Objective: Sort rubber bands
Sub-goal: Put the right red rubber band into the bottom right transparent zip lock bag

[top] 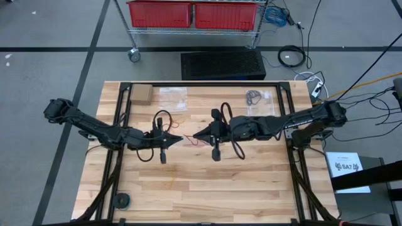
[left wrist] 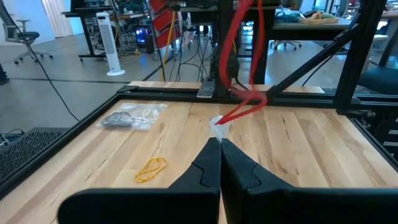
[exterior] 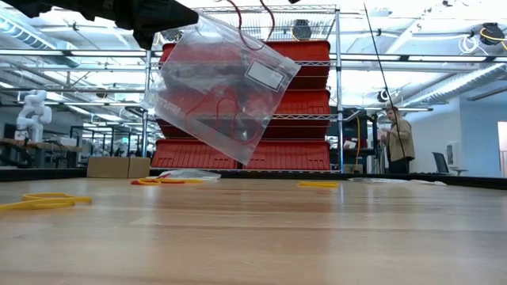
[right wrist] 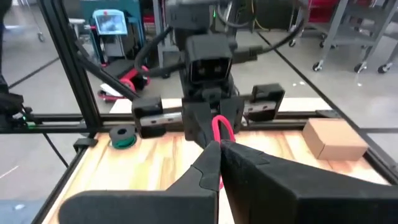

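A clear bag is held aloft over mid-table between the two arms. The left gripper is clenched on its corner; the right gripper is clenched on a red band at the bag. Yellow bands lie on the table. The red band should be fed in gently, the bag kept steady.

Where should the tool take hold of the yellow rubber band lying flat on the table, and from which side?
Pinch the yellow rubber band across its narrow middle, where both strands run close together, coming straight down from above. It lies flat on the table as a long thin loop, so a side approach would probably find nothing to catch.
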`<state>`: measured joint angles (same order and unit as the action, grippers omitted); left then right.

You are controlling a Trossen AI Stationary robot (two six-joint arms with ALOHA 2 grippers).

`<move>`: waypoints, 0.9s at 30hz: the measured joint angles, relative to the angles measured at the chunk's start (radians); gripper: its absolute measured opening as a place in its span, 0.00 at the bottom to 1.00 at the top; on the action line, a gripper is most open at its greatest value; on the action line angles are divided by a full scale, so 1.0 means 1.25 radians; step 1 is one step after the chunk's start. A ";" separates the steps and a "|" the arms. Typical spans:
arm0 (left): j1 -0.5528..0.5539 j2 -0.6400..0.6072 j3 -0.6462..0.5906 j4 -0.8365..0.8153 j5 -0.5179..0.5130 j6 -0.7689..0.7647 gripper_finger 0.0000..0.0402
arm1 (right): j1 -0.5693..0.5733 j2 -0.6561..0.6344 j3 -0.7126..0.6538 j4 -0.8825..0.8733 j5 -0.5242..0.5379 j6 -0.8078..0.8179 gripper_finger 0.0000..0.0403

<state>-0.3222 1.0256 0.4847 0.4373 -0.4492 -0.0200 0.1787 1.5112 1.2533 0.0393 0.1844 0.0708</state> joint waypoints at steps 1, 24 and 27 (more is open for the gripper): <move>0.000 0.000 0.000 0.000 0.000 0.000 0.00 | 0.000 0.006 0.000 0.000 0.000 0.004 0.00; -0.003 0.000 0.000 0.000 0.001 0.000 0.00 | 0.000 0.051 0.000 -0.061 0.042 0.031 0.00; -0.005 0.000 0.000 -0.002 0.002 0.000 0.00 | -0.001 0.041 0.000 -0.073 0.047 0.023 0.00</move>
<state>-0.3283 1.0252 0.4847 0.4353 -0.4469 -0.0200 0.1780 1.5619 1.2537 -0.0516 0.2428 0.0995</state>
